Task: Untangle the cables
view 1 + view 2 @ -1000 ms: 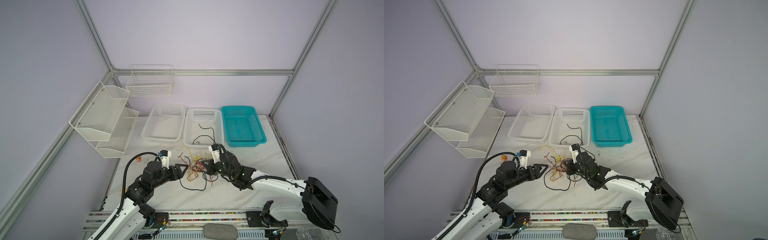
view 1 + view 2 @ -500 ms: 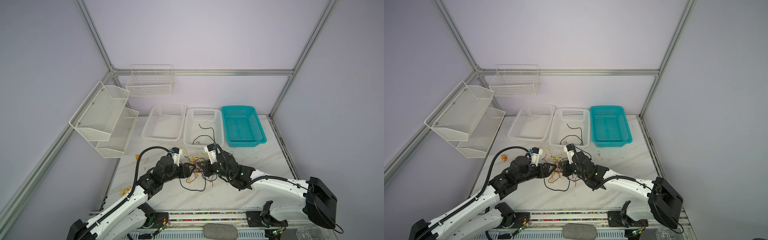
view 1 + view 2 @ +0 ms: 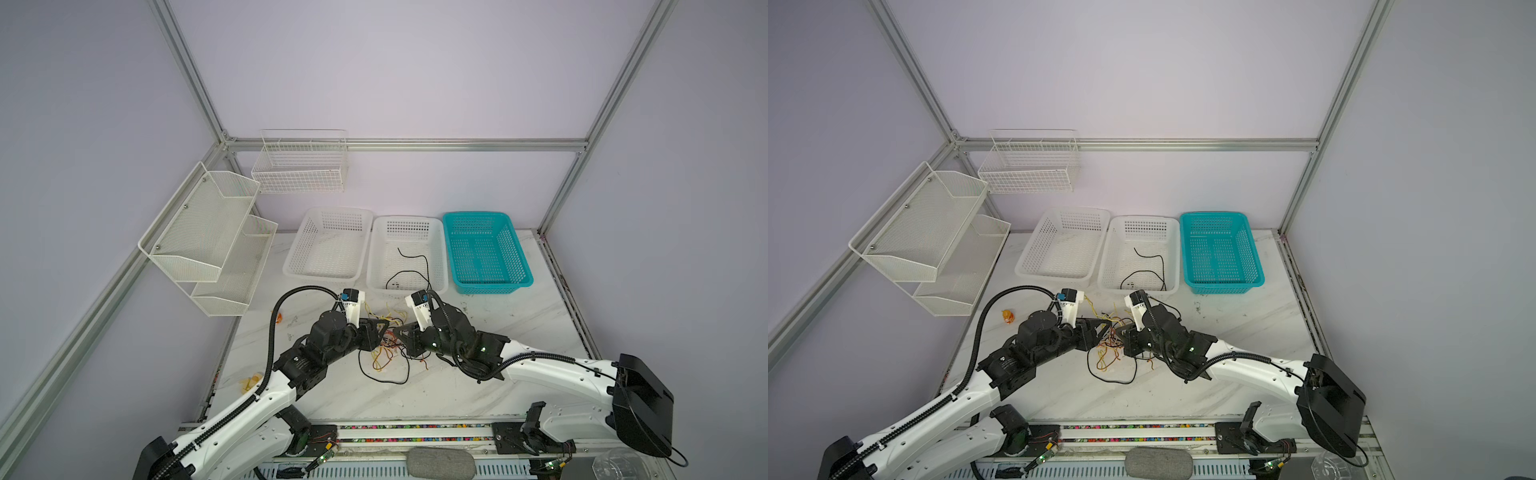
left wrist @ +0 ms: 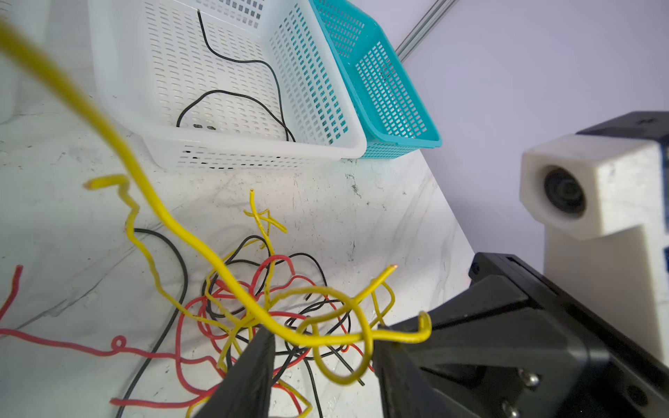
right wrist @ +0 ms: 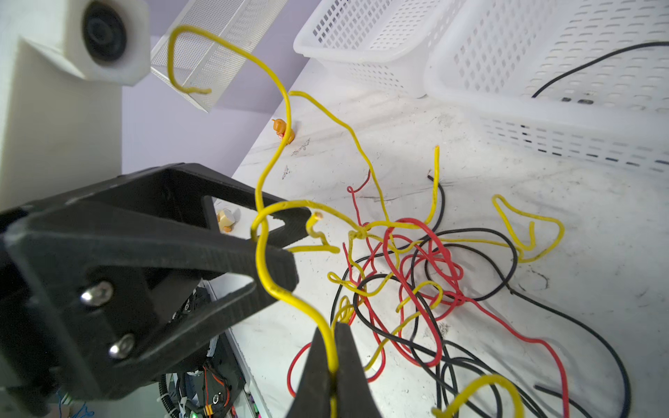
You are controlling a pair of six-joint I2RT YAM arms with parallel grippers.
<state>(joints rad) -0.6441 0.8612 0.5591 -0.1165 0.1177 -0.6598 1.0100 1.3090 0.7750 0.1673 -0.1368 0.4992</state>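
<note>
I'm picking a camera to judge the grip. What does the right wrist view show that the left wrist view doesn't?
Only the right wrist view: the right gripper shut on a yellow cable, an orange toy, the mesh shelf. Only the left wrist view: the teal basket. Both: the open left gripper, the cable tangle, the white basket holding a black cable.

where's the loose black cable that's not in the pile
In both top views the black cable lies inside the middle white basket, left of the teal basket.

Yellow, red, black cables (image 4: 253, 307), white slotted baskets (image 3: 328, 253), teal basket (image 3: 484, 253), grey-veined white table (image 3: 498, 332), seemingly orange figurine (image 3: 1007, 316)
</note>
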